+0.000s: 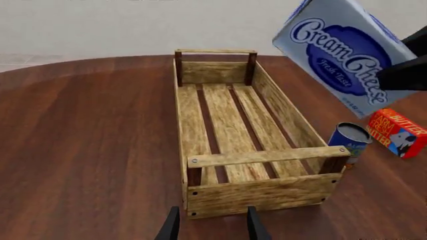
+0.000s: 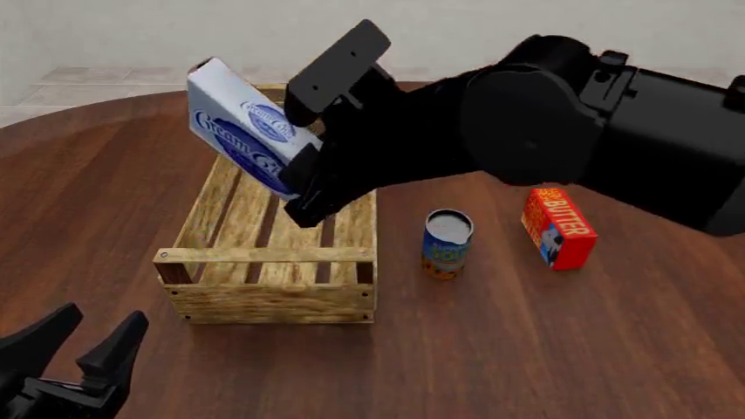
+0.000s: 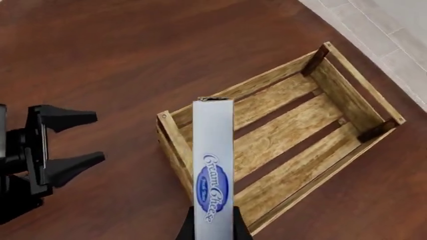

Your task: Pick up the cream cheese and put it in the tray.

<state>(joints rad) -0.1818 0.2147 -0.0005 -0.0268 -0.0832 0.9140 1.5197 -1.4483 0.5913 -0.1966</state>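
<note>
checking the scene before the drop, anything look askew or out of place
Nothing stands out. The cream cheese is tilted only because the right tool holds it above the tray. The can stands upright beside the tray.

Even, soft light is filling all three views, neither dim nor harsh. The wooden surface [image 2: 559, 349] is showing a faint sheen without glare. Only weak shadows are lying inside the tray [image 2: 270, 262]. Everything is rendering sharp, with no blur or edge distortion.
</note>
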